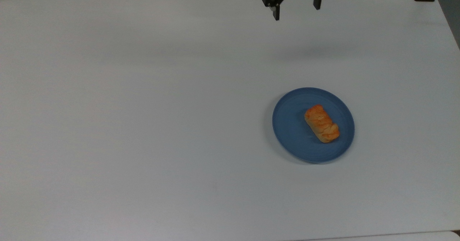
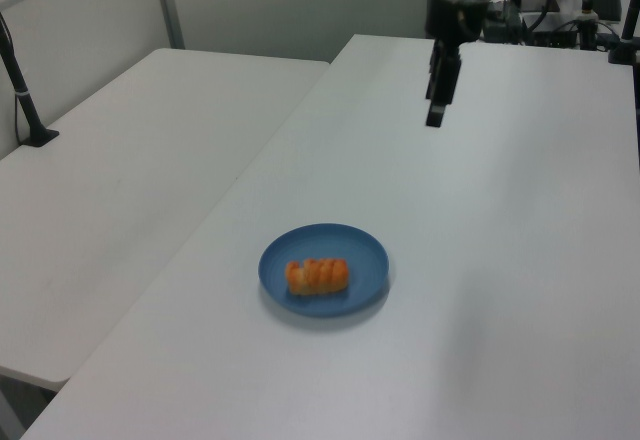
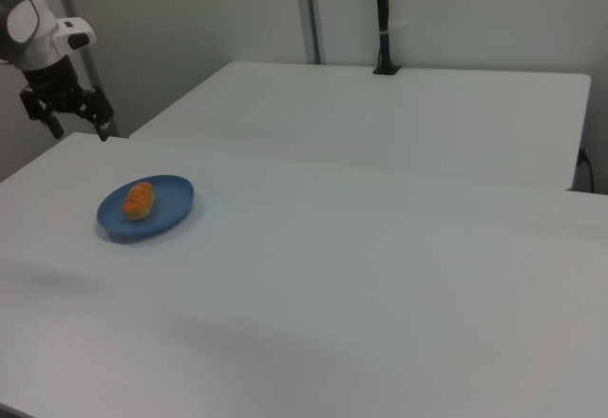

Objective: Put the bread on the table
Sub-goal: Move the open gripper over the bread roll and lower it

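Counter (image 1: 143,108) surface stretches white across the top view. Bread (image 1: 322,123) lies on the blue plate (image 1: 289,126) at about three o'clock from the view's centre, its long axis running from eleven to five. Up at one o'clock, well apart, the hand (image 1: 297,8) hangs with fingers spread wide, gripping nothing.

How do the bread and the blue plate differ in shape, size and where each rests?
The bread is oblong, golden-orange and ridged; the blue plate is round and smooth. The bread is much smaller than the plate. The bread lies on the plate, while the plate sits directly on the white table. Neither is touched by the gripper.
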Robot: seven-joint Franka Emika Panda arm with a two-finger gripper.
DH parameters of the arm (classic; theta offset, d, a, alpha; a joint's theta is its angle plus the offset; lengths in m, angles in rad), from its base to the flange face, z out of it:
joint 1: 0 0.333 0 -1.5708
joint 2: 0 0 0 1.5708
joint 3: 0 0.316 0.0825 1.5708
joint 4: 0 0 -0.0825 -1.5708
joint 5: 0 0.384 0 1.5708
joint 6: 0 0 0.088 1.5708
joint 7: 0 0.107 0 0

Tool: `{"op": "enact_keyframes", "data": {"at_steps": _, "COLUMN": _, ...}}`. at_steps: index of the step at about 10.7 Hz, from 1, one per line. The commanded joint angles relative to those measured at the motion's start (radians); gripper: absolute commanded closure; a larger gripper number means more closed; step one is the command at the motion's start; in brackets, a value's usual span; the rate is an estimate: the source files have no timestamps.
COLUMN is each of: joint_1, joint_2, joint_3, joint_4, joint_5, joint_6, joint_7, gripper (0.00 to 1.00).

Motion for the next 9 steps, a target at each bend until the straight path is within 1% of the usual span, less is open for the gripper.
{"op": "enact_keyframes", "data": {"at_steps": 1, "joint_1": 0.031, "joint_2": 0.119, "joint_3": -0.004, "joint_4": 0.094, "joint_5": -0.013, "joint_6": 0.090, "joint_7": 0.044, "gripper": 0.00}}
{"op": "enact_keyframes", "data": {"at_steps": 2, "joint_1": 0.046, "joint_2": 0.154, "joint_3": -0.004, "joint_4": 0.107, "joint_5": -0.021, "joint_6": 0.151, "joint_7": 0.044, "gripper": 0.00}}
{"op": "enact_keyframes", "data": {"at_steps": 4, "joint_1": 0.059, "joint_2": 0.219, "joint_3": -0.006, "joint_4": 0.106, "joint_5": -0.033, "joint_6": 0.257, "joint_7": 0.044, "gripper": 0.00}}
{"op": "enact_keyframes", "data": {"at_steps": 5, "joint_1": 0.068, "joint_2": 0.254, "joint_3": -0.006, "joint_4": 0.105, "joint_5": -0.057, "joint_6": 0.299, "joint_7": 0.044, "gripper": 0.00}}
{"op": "enact_keyframes", "data": {"at_steps": 7, "joint_1": 0.100, "joint_2": 0.322, "joint_3": -0.009, "joint_4": 0.103, "joint_5": -0.129, "joint_6": 0.389, "joint_7": 0.047, "gripper": 0.00}}
{"op": "enact_keyframes", "data": {"at_steps": 9, "joint_1": 0.103, "joint_2": 0.371, "joint_3": -0.009, "joint_4": 0.101, "joint_5": -0.163, "joint_6": 0.451, "joint_7": 0.081, "gripper": 0.00}}
